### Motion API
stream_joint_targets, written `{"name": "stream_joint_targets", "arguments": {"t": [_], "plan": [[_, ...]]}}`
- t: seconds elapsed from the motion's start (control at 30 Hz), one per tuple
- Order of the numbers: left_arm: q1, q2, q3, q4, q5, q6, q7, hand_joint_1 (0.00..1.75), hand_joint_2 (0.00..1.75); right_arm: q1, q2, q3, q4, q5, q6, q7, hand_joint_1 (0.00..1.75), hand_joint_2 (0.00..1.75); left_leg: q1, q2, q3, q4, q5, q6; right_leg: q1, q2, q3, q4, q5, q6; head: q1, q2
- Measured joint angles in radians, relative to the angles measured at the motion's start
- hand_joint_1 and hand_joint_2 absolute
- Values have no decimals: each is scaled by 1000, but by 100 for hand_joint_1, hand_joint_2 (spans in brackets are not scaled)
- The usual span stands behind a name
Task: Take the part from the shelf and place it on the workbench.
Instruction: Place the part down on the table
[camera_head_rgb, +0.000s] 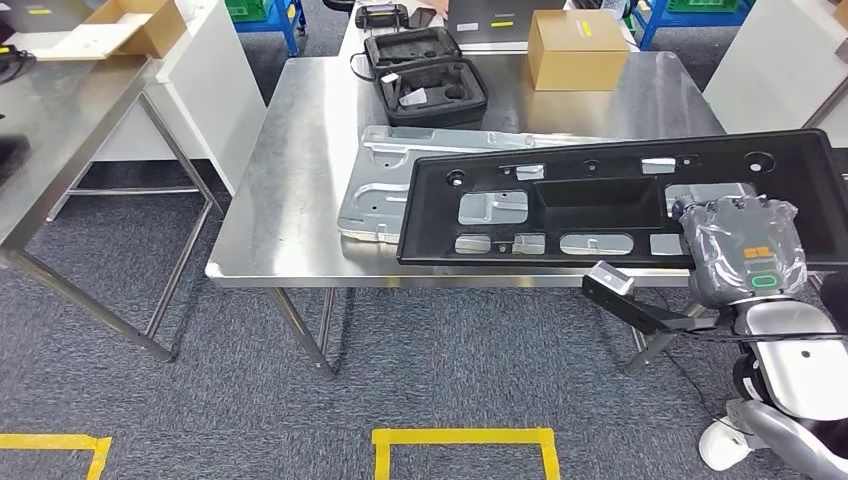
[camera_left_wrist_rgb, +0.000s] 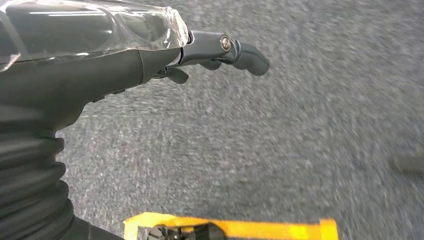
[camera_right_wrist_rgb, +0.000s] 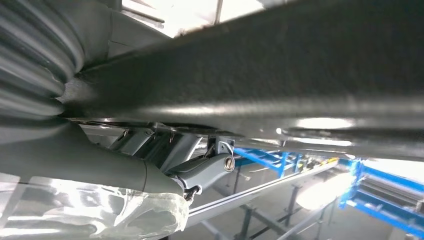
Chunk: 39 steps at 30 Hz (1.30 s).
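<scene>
On workbench (camera_head_rgb: 300, 150): metal panel (camera_head_rgb: 375, 190), black case (camera_head_rgb: 425, 80)

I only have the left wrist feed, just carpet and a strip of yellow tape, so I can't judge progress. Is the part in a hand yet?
Observer: Yes. The right hand holds the long black part by its near edge, out over the steel workbench.
Operator: Is that spot on the bench free?
Observer: No. A silver metal panel lies there, partly under the black part.
Operator: Anything further back?
Observer: An open black case and a cardboard box sit at the far end.
</scene>
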<state>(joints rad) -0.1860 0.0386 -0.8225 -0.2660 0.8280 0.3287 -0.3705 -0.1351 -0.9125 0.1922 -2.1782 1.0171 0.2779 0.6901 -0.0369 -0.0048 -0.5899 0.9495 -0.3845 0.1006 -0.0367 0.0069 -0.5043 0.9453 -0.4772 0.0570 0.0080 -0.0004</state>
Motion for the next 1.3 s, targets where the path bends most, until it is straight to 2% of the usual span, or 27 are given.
{"name": "stream_joint_targets", "arguments": {"t": [0.07,0.1,0.13,0.2,0.23,0.27,0.3,0.37,0.4,0.43,0.47,0.53,0.6,0.63,0.7,0.73,0.77,0.8,0.87,0.93,1.0,1.1,1.13,1.17,1.23,1.27,1.3], "plan": [[1,1,0,-1,0,0,0,0,175,1,-1,-1,0,0,0,0,175,175,6,-1,23,-28,5,-2,1,-1,13,-15,-1,10,1,0],[1,1,0,-1,0,0,0,0,175,0,-2,-2,0,1,0,0,175,175,10,-1,38,-45,8,-4,4,-1,12,-4,-11,13,1,0],[0,1,0,-1,0,0,0,0,175,-1,-2,-3,0,1,0,0,175,175,14,-2,52,-58,10,-5,6,-2,-7,38,-32,15,3,0],[-2,0,0,-1,0,0,0,0,175,-3,-1,-2,0,0,1,0,175,175,13,-1,67,-63,2,-2,8,-2,-90,180,-86,16,4,0],[-1,0,0,-1,0,-1,0,0,175,-2,0,0,0,0,1,0,175,175,11,-1,72,-62,-4,0,8,-2,-134,245,-101,17,5,0],[1,0,0,-1,0,-1,0,0,175,-1,1,2,0,0,2,0,175,175,9,-1,79,-61,-11,1,9,-2,-160,271,-93,17,5,0],[2,0,0,-1,0,-2,0,0,175,-1,2,3,0,0,3,0,175,175,8,-1,88,-60,-18,2,10,-2,-164,256,-63,16,5,0],[4,-1,0,-1,0,-2,0,0,175,-3,3,5,0,0,4,0,175,175,6,-3,108,-58,-36,0,11,-3,-115,122,33,11,5,0],[3,-1,0,-1,0,-3,0,0,175,-5,4,5,0,0,4,0,175,175,3,-4,115,-55,-45,-4,13,-3,-85,51,66,7,4,0],[3,-1,0,-1,0,-3,0,0,175,-8,4,6,0,0,4,0,175,175,0,-5,117,-53,-53,-8,15,-4,-64,4,82,3,4,0],[3,-1,0,-1,0,-3,0,0,175,-11,4,6,0,0,4,0,175,175,-2,-5,118,-52,-60,-11,17,-4,-55,-18,83,-2,4,0],[2,0,0,-1,0,-3,0,0,175,-14,5,9,0,1,4,0,175,175,-2,-3,116,-49,-69,-19,16,-2,-53,-21,76,-11,3,0],[1,0,0,-2,0,-3,0,0,175,-16,6,12,0,3,4,0,175,175,2,-2,100,-9,-93,-33,13,-1,-51,-22,72,-19,3,0],[0,0,0,-2,0,-3,0,0,175,-17,6,13,0,3,4,0,175,175,6,-2,73,46,-119,-42,10,-1,-49,-23,69,-22,2,0],[1,0,0,-2,0,-2,1,0,175,-19,8,17,0,6,4,0,175,175,17,-1,-14,202,-179,-57,8,-2,-43,-23,62,-25,1,0],[3,0,0,-2,0,-2,1,0,175,-20,8,20,0,7,4,0,175,175,22,-1,-57,268,-196,-61,7,-2,-39,-23,57,-24,1,0],[6,0,0,-2,0,-2,1,0,175,-19,9,23,0,8,4,0,175,175,26,-1,-83,299,-192,-63,6,-1,-33,-23,52,-23,1,0],[9,0,0,-2,0,-3,1,0,175,-19,10,26,0,9,4,0,175,175,30,-1,-90,288,-166,-64,5,-1,-25,-23,46,-21,1,0],[10,0,0,-2,-1,-3,1,0,175,-20,13,30,0,9,4,0,175,175,32,-1,-51,157,-69,-59,4,-1,-3,-24,32,-15,1,0],[9,1,0,-2,-3,-2,1,0,175,-25,14,31,0,9,4,0,175,175,27,-1,2,24,-2,-49,4,0,15,-25,18,-5,1,0],[8,2,0,-2,-3,-2,1,0,175,-28,16,33,0,9,3,0,175,175,19,-1,21,-16,3,-40,3,1,25,-31,11,7,2,0],[6,2,0,-2,-4,-1,1,0,175,-30,15,35,0,9,3,0,175,175,20,-1,43,-41,5,-24,-1,-1,34,-28,-2,21,2,0],[5,2,0,-2,-4,-1,1,0,175,-31,15,35,0,9,3,0,175,175,23,-1,51,-50,7,-18,0,-2,19,7,-21,23,3,0],[4,2,0,-2,-4,-1,1,0,175,-32,15,36,0,9,3,0,175,175,25,-1,57,-54,7,-14,0,-2,-14,70,-50,23,4,0],[3,2,0,-2,-4,-1,1,0,175,-32,16,39,0,8,3,0,175,175,23,-1,62,-55,1,-7,2,-2,-105,222,-104,25,5,0],[4,2,0,-2,-4,-2,2,0,175,-31,16,42,0,8,3,0,175,175,23,-1,65,-54,-3,-6,2,-2,-140,270,-108,26,5,0],[5,2,0,-2,-4,-2,2,0,175,-30,16,45,1,8,3,0,175,175,23,-2,71,-53,-8,-7,1,-2,-153,273,-88,28,5,0]]}}
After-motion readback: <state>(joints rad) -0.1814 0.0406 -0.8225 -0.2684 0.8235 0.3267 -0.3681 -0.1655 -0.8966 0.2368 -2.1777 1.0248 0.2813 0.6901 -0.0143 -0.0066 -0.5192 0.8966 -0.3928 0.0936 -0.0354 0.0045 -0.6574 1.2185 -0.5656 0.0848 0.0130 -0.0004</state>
